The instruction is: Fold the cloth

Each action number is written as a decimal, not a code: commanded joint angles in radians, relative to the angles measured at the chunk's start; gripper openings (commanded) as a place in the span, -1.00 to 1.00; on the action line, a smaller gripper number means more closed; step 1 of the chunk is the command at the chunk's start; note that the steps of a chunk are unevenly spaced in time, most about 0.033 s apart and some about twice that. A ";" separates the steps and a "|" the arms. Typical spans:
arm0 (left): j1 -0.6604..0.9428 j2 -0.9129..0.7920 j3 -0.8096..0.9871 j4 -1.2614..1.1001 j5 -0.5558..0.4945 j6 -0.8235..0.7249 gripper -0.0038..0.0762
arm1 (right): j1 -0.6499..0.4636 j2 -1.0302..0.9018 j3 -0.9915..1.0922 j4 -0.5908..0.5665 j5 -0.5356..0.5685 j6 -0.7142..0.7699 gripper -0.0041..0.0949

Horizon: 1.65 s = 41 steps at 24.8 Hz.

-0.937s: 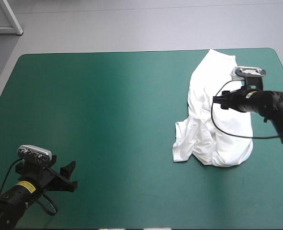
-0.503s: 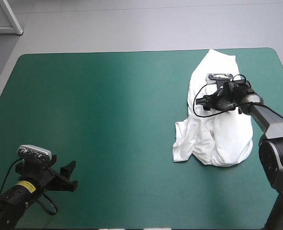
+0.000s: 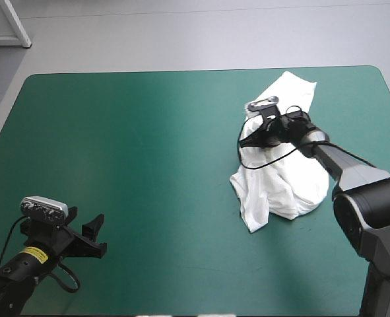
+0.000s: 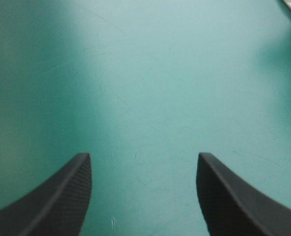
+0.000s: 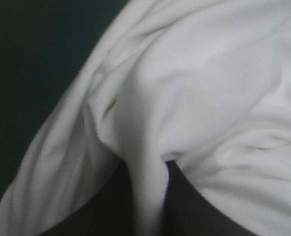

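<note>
text: none legible | brands, numbers: none | yellow sticker (image 3: 28, 253) on left arm (image 3: 10, 277): print too small to read

- The right arm's smooth grey tube-shaped link (image 3: 350, 173) is widening into a rounded, glossy dark-grey joint housing (image 3: 369, 212).
- The left arm's black wrist body (image 3: 15, 276) is carrying a small yellow label (image 3: 30, 253), possibly printed, though nothing is legible.
- The left gripper (image 4: 144, 160) is showing two broad black fin-shaped fingers (image 4: 61, 201), finely ribbed and tapering to blunt tips.
- The right gripper (image 3: 246, 140) is showing only dark curved finger bases (image 5: 86, 216).
</note>
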 commanded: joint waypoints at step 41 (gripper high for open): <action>0.002 0.169 -0.304 0.338 0.143 -0.303 0.24 | 0.732 -0.487 -0.068 -0.216 0.703 0.424 0.61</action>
